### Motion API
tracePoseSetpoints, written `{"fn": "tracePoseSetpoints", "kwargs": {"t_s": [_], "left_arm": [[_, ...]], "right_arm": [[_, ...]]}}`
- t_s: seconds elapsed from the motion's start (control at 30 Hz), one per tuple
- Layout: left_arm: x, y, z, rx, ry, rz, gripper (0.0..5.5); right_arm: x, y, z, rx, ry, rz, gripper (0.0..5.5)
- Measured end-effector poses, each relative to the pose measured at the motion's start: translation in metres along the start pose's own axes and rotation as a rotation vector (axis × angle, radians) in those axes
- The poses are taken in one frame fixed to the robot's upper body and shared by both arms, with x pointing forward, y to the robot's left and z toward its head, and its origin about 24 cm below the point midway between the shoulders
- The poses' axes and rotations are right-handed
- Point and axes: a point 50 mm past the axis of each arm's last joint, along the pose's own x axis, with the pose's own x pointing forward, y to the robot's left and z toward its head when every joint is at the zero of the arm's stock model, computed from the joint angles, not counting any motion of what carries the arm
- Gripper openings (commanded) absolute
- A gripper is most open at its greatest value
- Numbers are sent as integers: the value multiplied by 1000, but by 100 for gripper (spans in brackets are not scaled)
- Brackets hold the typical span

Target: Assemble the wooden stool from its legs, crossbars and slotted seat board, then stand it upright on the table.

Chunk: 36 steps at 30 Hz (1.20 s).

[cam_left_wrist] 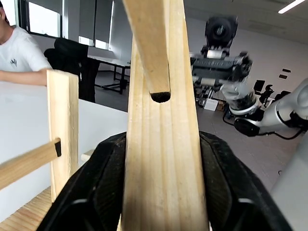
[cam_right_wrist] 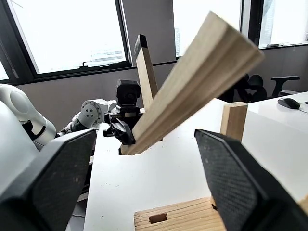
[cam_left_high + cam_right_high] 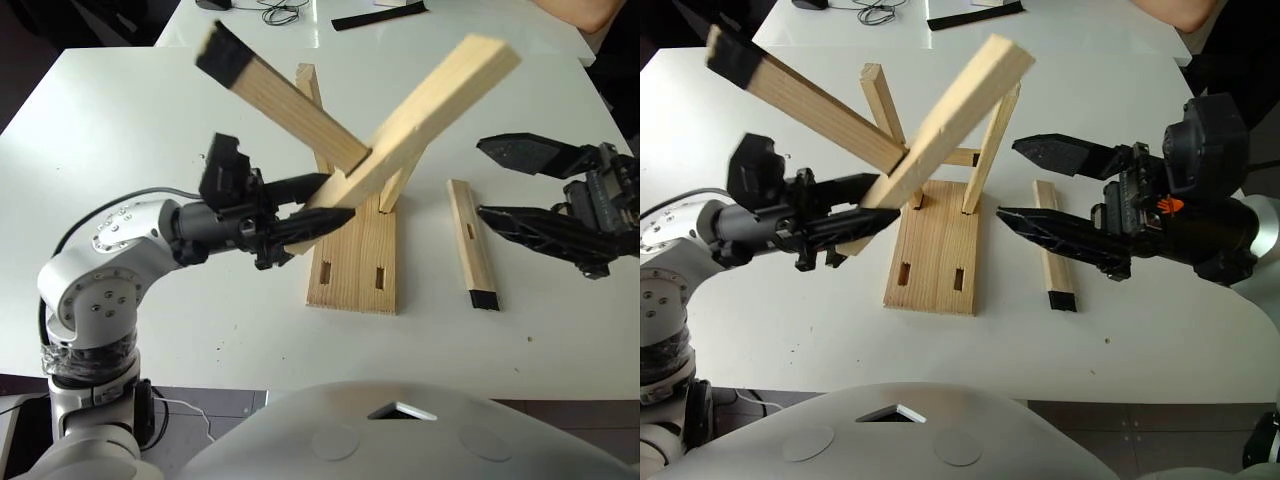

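My left gripper (image 3: 325, 203) is shut on the lower end of a pale wooden leg (image 3: 430, 110) that slants up and to the right above the table. A second bar with a black tip (image 3: 280, 95) joins it at the middle and sticks up to the left. In the left wrist view the held leg (image 1: 161, 159) sits between the black jaws. Under it the slotted seat board (image 3: 355, 265) lies flat, with two legs (image 3: 880, 100) and a crossbar standing at its far end. A loose leg (image 3: 471, 240) lies right of the board. My right gripper (image 3: 1007, 178) hovers open over that loose leg.
The white table (image 3: 150, 130) has free room to the left and along the front edge. Two open slots (image 3: 933, 275) show at the near end of the board. A black strap (image 3: 378, 15) and cables lie on the second table behind.
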Motion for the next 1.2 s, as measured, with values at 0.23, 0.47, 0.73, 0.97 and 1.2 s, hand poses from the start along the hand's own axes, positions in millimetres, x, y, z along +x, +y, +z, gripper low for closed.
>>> {"fn": "tracePoseSetpoints", "kwargs": {"t_s": [0.23,0.47,0.73,0.97,1.2], "left_arm": [[9,-1,0,58,-27,-42,203],[22,-9,12,81,-70,-136,203],[33,-12,8,56,-62,-179,203],[37,-8,3,47,-54,-156,203],[36,-7,2,43,-42,-162,203]], "right_arm": [[9,-14,2,57,25,40,377],[12,-16,-8,95,26,59,377],[23,-11,-5,87,-5,114,377],[31,-13,-15,106,21,137,363],[33,-11,-18,115,14,146,274]]}}
